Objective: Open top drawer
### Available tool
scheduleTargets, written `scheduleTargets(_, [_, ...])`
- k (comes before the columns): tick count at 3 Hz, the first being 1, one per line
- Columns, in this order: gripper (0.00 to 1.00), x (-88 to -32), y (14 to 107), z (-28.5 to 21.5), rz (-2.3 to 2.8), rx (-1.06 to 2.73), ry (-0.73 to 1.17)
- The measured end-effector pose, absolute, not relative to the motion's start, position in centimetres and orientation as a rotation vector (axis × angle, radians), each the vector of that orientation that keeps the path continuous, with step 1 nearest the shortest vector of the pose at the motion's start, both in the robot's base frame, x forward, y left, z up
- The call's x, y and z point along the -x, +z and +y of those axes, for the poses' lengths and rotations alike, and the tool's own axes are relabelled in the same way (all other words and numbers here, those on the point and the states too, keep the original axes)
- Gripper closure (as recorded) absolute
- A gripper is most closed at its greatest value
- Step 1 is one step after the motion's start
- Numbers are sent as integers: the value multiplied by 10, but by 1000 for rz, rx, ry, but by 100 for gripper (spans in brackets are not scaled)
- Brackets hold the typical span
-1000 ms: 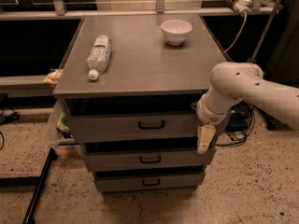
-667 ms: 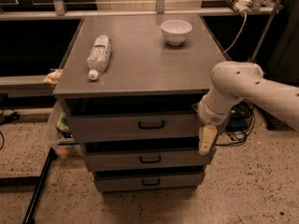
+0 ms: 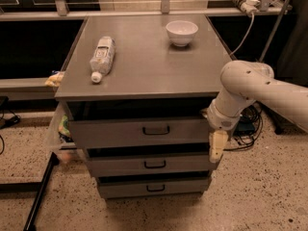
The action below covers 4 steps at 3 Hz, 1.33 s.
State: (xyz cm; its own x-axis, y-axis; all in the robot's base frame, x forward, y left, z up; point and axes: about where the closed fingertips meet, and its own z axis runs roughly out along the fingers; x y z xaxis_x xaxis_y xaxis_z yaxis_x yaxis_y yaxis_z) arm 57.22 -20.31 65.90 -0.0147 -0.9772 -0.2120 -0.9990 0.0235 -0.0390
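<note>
The top drawer is the widest grey front under the cabinet top, with a small black loop handle at its centre. It stands pulled out a little, with a dark gap above it. Two shorter drawer fronts sit below it. My gripper hangs from the white arm at the right end of the drawers, pointing down, well to the right of the handle and level with the gap between the top and middle drawers.
On the grey cabinet top lie a plastic bottle at the left and a white bowl at the back right. Cables lie on the floor at the right. A black pole slants at the lower left.
The gripper has shifted slightly sideways along the right end of the drawers. The top drawer has come out slightly further.
</note>
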Motion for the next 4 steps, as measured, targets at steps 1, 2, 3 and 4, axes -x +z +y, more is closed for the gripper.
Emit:
scheduleTargets(1, [0,-556,671,-209,2129,2098,209])
scheduleTargets(2, [0,-534,687,-215,2152,2111,251])
scheduleTargets(3, [0,-509,693,-224,2193,2106,339])
scheduleTargets(4, [0,-497,695,-227,2209,2106,397])
